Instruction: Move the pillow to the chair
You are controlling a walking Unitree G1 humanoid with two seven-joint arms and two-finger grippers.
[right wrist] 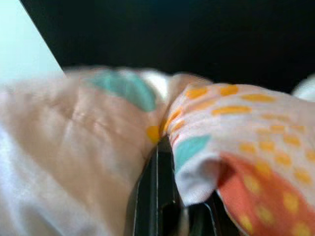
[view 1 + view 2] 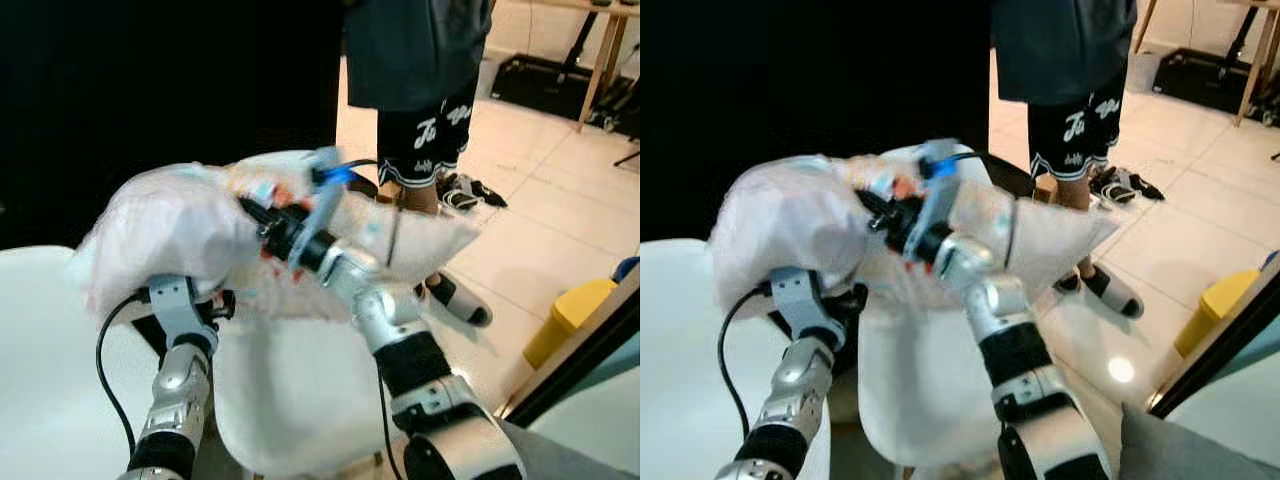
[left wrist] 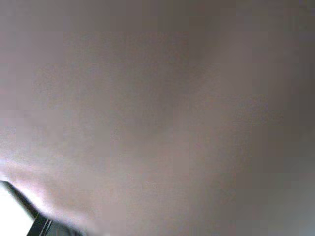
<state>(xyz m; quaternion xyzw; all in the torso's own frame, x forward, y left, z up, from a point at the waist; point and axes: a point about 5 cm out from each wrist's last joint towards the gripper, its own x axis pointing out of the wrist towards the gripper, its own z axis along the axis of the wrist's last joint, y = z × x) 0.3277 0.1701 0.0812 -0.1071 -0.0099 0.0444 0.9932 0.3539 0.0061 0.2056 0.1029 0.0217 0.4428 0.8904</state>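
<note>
The pillow [image 2: 180, 235], pale pink-white with orange, teal and yellow dotted patches, is lifted in the air between the two arms, above the white chair [image 2: 290, 390] that stands just below and in front of the robot. It sags over the left wrist, one corner drooping out past the right claw toward the person's legs.

The right claw [image 2: 262, 222] reaches up and inward from the right arm and is pressed into the middle of the pillow. In the right wrist view its black fingers [image 1: 157, 196] are narrow and buried in a fold of the patterned cloth [image 1: 231, 128], which bunches over and around them, so this claw is pinching the pillow's fabric.

The left claw [image 2: 190, 290] comes up from below, under the pillow's near edge, with the pillow's bulk resting over it. Its fingers are hidden by the cloth, and the left wrist view gives only blurred pale fabric [image 3: 157, 118] pressed close to the lens, so I cannot tell whether it is wide or narrow.

Beyond the right claw a person [image 2: 425, 90] in dark shorts and a dark top stands on the tiled floor [image 2: 560, 230]. Farther out to the right of that claw, a yellow bin [image 2: 570, 320] sits on the floor. To the left of the left claw lies a white surface [image 2: 40, 370].
</note>
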